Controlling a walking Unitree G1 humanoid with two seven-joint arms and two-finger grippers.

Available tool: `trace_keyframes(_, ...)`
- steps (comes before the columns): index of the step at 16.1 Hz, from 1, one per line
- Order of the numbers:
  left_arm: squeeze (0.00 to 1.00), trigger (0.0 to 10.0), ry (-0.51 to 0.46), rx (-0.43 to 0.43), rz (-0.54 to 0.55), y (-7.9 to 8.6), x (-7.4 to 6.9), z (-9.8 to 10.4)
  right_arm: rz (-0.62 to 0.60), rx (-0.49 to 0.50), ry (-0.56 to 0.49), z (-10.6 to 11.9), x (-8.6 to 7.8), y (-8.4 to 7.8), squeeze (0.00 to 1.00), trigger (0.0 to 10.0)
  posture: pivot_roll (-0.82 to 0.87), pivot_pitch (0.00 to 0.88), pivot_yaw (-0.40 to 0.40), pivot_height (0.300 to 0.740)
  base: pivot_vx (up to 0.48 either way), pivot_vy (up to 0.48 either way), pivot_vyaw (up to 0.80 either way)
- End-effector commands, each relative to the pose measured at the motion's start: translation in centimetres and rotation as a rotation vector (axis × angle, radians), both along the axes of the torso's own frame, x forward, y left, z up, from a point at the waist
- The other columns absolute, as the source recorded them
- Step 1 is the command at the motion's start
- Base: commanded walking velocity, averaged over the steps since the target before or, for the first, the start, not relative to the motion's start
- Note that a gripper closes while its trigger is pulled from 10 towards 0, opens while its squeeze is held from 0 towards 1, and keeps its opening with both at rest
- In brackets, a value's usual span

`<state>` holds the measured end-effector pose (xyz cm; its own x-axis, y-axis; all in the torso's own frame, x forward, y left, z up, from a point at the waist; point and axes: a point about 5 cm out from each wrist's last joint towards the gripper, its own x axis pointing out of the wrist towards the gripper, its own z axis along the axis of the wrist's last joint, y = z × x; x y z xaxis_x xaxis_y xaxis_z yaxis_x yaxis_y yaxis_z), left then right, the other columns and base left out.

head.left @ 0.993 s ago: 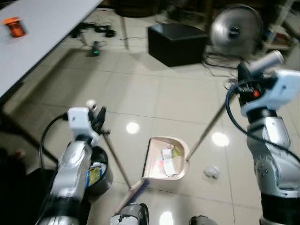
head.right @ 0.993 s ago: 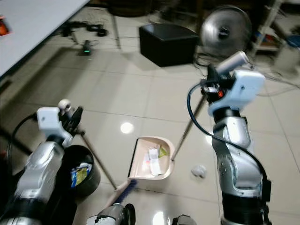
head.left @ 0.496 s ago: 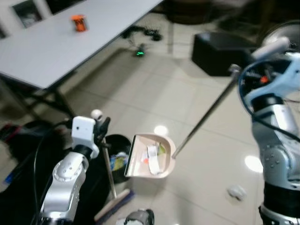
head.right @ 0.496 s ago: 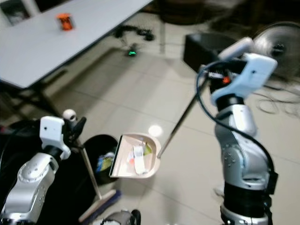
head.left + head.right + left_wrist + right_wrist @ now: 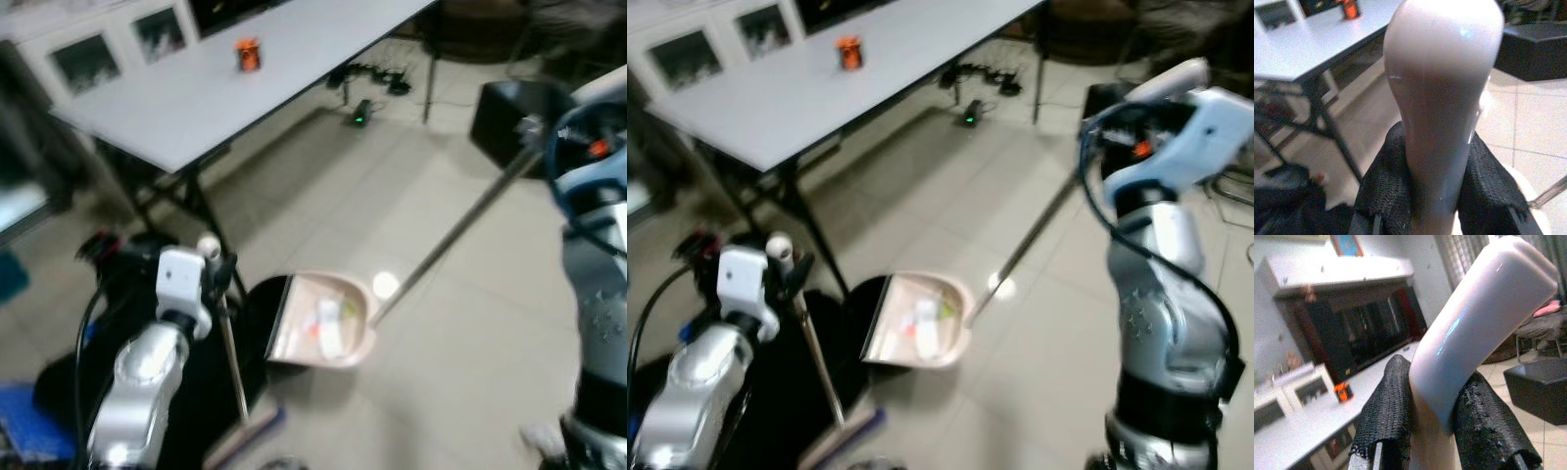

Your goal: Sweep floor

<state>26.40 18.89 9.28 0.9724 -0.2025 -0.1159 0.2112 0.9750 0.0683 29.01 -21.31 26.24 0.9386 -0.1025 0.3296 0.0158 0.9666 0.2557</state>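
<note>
Over the black round bin (image 5: 257, 294), the right gripper (image 5: 1432, 416) clamps the beige plastic long-handled dustpan (image 5: 323, 321), seemingly carrying litter; tipping comes next. The left gripper (image 5: 1437, 181) grips the pale-handled broom (image 5: 230, 357).

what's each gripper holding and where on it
Left gripper is shut on the broom at its handle's rounded top end. Right gripper is shut on the dustpan at its long handle's top end.

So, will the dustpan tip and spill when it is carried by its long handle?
Probably somewhat. The dustpan hangs far from the right claw on a thin handle, so it may swing. The paper scraps inside look light and loose; a tilt toward the open edge could spill them.
</note>
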Motion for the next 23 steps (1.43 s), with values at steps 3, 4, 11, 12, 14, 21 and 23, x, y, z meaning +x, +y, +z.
trace_keyframes(3,0.0,10.0,-0.013,0.009,0.014,0.6,-0.2,0.2,-0.021,-0.018,-0.025,1.4,0.2,0.3,0.0,10.0,0.04,0.016,0.099,0.74,0.0,0.0,0.27)
trace_keyframes(4,0.0,10.0,-0.011,0.008,0.018,0.6,-0.2,0.1,-0.026,-0.02,-0.026,1.4,0.3,0.2,0.0,10.0,0.04,0.016,0.098,0.74,0.3,0.0,0.0)
trace_keyframes(11,0.0,10.0,-0.005,0.008,0.032,0.3,-0.5,0.4,-0.026,-0.04,-0.016,1.6,0.7,0.3,0.0,10.0,0.04,0.007,0.093,0.74,0.359,0.0,0.28)
trace_keyframes(12,0.0,10.0,-0.006,0.007,0.032,0.2,-0.5,0.4,-0.028,-0.037,-0.016,1.6,0.7,0.2,0.0,10.0,0.04,0.004,0.093,0.74,0.386,0.0,0.68)
trace_keyframes(14,0.0,10.0,-0.007,0.006,0.026,0.0,-0.5,0.6,-0.034,-0.036,-0.016,1.6,0.7,0.2,0.0,10.0,0.04,0.0,0.094,0.74,0.384,0.0,0.34)
trace_keyframes(21,0.0,10.0,-0.011,-0.003,0.016,-0.5,-0.6,1.1,-0.04,-0.038,-0.019,1.5,0.7,0.1,0.0,10.0,0.04,0.0,0.093,0.74,0.385,0.0,0.27)
trace_keyframes(23,0.0,10.0,-0.011,-0.002,0.015,-0.5,-0.6,1.2,-0.051,-0.034,-0.021,1.4,0.7,-0.1,0.0,10.0,0.04,0.0,0.093,0.74,0.352,0.0,0.0)
